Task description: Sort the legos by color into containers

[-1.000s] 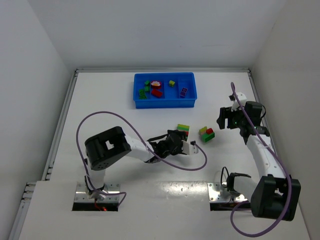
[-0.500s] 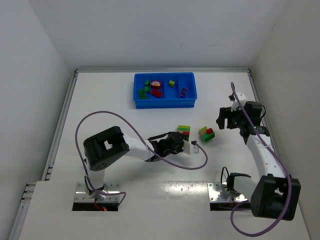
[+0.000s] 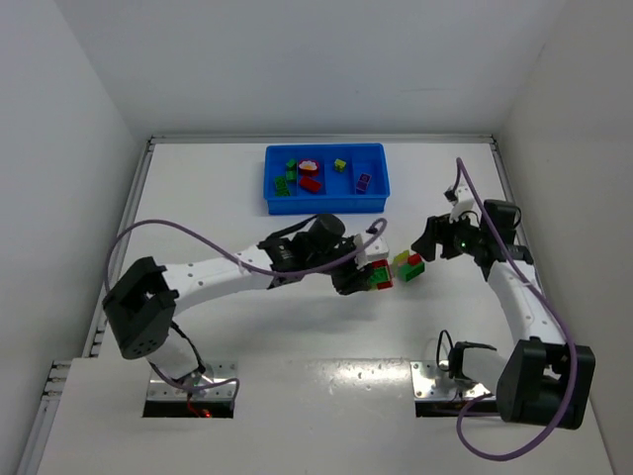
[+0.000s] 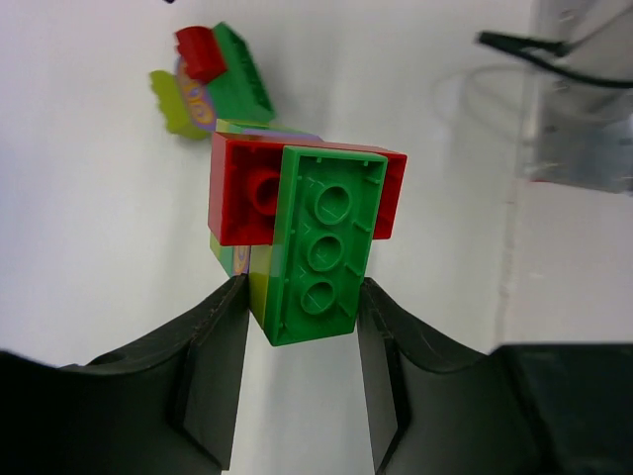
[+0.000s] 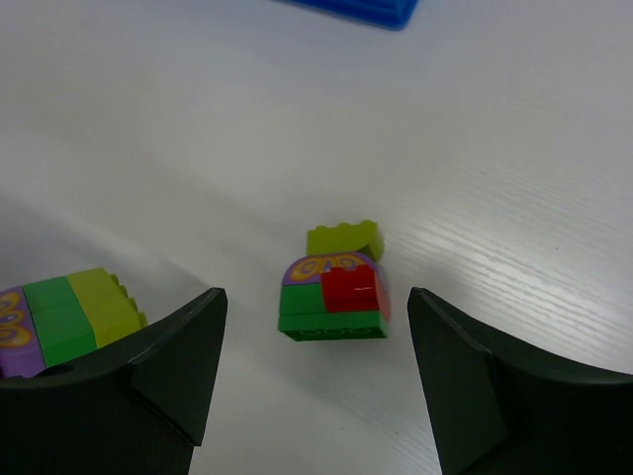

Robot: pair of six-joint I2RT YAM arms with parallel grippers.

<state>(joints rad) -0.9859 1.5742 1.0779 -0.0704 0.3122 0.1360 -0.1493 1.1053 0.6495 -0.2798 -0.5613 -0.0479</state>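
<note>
Left jaws grip a red-green lego clump (image 4: 318, 242); right jaws gape, seemingly empty.

The right wrist view crops the blue tray (image 5: 364, 10).

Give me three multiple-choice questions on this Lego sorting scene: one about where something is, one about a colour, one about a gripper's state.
1. Where does the blue tray sit?
A) on the far side of the table
B) between the arm bases
C) at the table's right edge

2. What colour is the long brick of the held clump that faces the left wrist camera?
A) purple
B) green
C) blue

3. What is the left gripper doing?
A) open over bare table
B) shut on the clump
C) resting in the tray

Answers:
1 A, the tray lies across the table from the arms.
2 B, a green underside with three round tubes faces the camera.
3 B, its jaws press the clump's two sides.
</note>
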